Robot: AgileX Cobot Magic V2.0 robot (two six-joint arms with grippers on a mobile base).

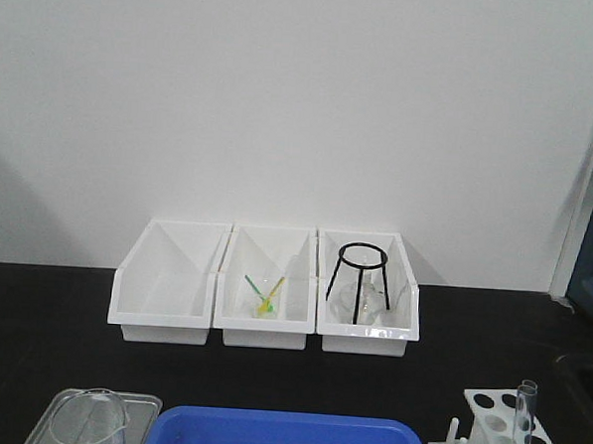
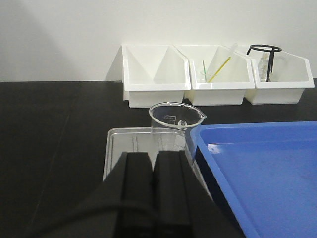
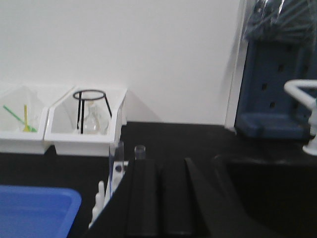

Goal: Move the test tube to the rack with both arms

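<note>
A clear test tube (image 1: 525, 411) stands upright in the white rack (image 1: 495, 423) at the front right of the black bench. In the right wrist view the same rack (image 3: 118, 172) lies just left of my right gripper (image 3: 159, 164), whose black fingers are shut together on nothing. One tall tube (image 3: 117, 153) rises from the rack, and a second tube rim (image 3: 139, 150) peeks over my left finger. My left gripper (image 2: 152, 156) is shut and empty, hovering over a clear tray (image 2: 123, 148) just short of the beaker (image 2: 176, 124). Neither gripper shows in the front view.
A blue tray (image 1: 285, 435) lies at front centre, between the beaker (image 1: 89, 420) and the rack. Three white bins (image 1: 268, 290) line the back wall; the right one holds a black tripod (image 1: 358, 280) and a flask. A dark sink (image 3: 267, 188) lies right of my right gripper.
</note>
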